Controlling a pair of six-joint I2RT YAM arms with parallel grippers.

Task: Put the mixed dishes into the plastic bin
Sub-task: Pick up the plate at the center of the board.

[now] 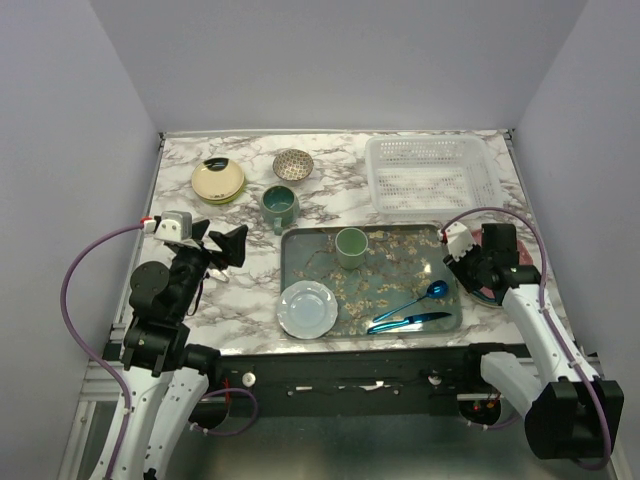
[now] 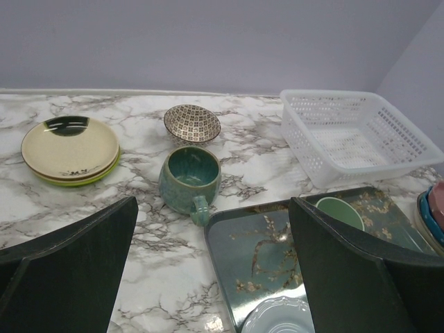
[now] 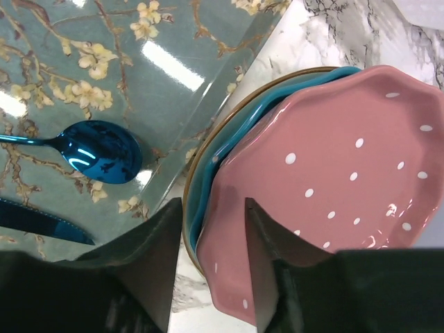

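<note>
Right tool point(image 3: 214, 211), astride pink plate point(image 3: 333, 173) rim (stacked)

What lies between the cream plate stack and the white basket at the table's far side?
The small patterned bowl; the teal mug sits just in front of it. The top view shows this.

No legible text, labels, brand marks or numbers in any view, decoration only, blossom branches on the tray point(image 3: 104, 62), white dots on the pink plate point(image 3: 333, 173), lattice pattern on the small bowl point(image 2: 192, 123).
</note>
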